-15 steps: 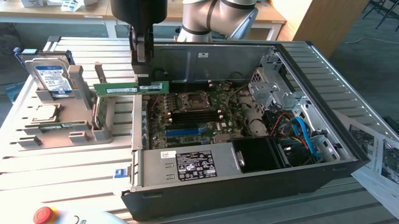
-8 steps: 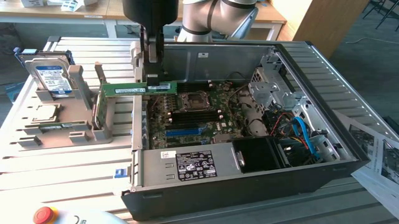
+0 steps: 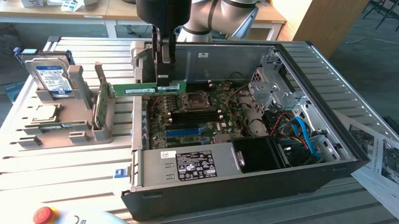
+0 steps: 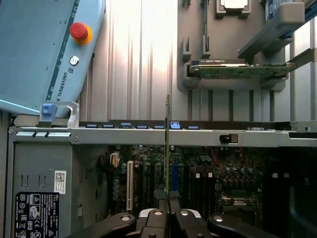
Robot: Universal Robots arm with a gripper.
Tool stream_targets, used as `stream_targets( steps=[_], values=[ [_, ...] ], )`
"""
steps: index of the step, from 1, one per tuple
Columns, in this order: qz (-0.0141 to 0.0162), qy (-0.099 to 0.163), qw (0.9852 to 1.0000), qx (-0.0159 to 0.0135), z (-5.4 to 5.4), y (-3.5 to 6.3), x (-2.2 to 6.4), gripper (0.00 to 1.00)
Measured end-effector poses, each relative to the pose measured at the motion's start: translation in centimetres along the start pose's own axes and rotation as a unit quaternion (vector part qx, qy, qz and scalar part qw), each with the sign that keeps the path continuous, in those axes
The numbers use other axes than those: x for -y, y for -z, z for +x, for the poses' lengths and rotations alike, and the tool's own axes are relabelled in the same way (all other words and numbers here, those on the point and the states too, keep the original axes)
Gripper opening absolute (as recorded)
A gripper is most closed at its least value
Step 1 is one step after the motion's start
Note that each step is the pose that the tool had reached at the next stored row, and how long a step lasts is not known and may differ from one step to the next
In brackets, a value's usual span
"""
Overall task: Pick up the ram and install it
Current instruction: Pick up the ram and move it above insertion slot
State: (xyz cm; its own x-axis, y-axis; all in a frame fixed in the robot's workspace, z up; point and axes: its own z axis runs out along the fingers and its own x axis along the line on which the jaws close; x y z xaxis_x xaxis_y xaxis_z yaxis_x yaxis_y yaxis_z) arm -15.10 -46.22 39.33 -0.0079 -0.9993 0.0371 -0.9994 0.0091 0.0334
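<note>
Green ram (image 3: pixel 137 89): one stick, held level with its long edge horizontal; in the wrist view it appears edge-on as a thin line (image 4: pixel 167 148).
Gripper (image 3: pixel 164 84): one, on one arm, pointing straight down, its fingers closed tight on the ram's top edge, nearer the stick's end on the exterior view's right.
Ram relative to gripper: pinched between the fingers and hanging directly below them; most of its length sticks out toward the exterior view's left.
Ram relative to case: raised above the motherboard (image 3: pixel 199 121), just beside the processor socket (image 3: pixel 194 100), with its free end reaching over the case wall; it is not seated in a slot.
Computer case (image 3: pixel 337 154): one, black, lying open on its side.
Power supply (image 3: pixel 187 165): one, silver, with a black label, in the near corner of the case.
Grey holder (image 3: pixel 93 133): one, on the slatted surface (image 3: pixel 62 163) at the exterior view's left of the case.
Hard drive (image 3: pixel 50 77): one, blue-labelled, standing upright in the holder.
Processor chip (image 3: pixel 42 112): one, square and silver, lying flat in the holder.
Second green board (image 3: pixel 100 105): one, standing on edge in the holder, well apart from the gripper.
Red button (image 3: pixel 45 214): one, on a pale pendant at the near edge.
Papers (image 3: pixel 380 158): printed sheets at the exterior view's right of the case; I cannot count them.
</note>
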Motion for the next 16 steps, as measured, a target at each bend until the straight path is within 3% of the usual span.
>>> stream_targets(
  steps=[16],
  values=[
    [0.0, 0.0, 1.0, 0.0, 0.4, 0.1, 3.54, 0.12]
  ],
)
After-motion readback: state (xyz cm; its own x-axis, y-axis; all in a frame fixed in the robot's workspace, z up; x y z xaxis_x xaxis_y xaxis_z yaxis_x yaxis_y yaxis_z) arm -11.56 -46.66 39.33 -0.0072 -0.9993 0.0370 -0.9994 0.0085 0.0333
